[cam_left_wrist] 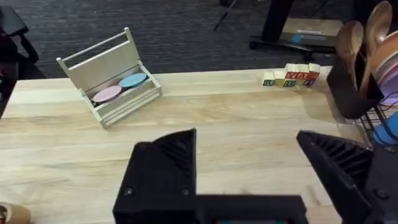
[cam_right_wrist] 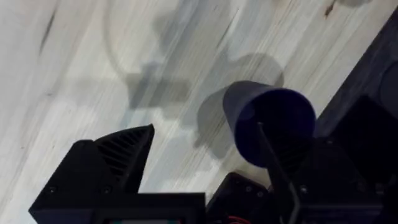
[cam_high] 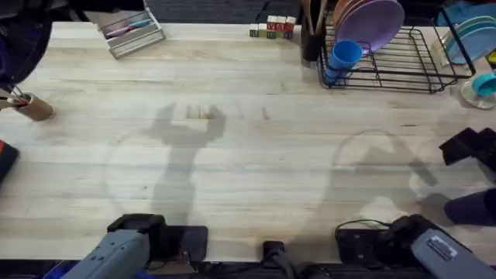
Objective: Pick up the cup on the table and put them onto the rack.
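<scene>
A dark-looking blue cup (cam_right_wrist: 267, 118) sits on the pale wooden table (cam_high: 256, 155) near its right edge, also seen as the cup (cam_high: 470, 208) from above. My right gripper (cam_right_wrist: 249, 134) is open around it. One finger (cam_right_wrist: 109, 165) stands well clear of the cup and the other lies close against its rim side. From above, the right gripper (cam_high: 468, 147) is a black shape by the right edge. A second, bright blue cup (cam_high: 345, 57) rests in the black wire rack (cam_high: 403, 70) at the back right. My left gripper (cam_left_wrist: 249, 168) hangs open over bare table with nothing in it.
Purple and orange plates (cam_high: 370, 22) stand in the rack beside a dark utensil holder (cam_high: 311, 39). Letter blocks (cam_high: 273, 28) and a slatted tray (cam_high: 132, 32) lie along the far edge. A teal bowl (cam_high: 484, 84) is at the far right, and a small brown holder at the left.
</scene>
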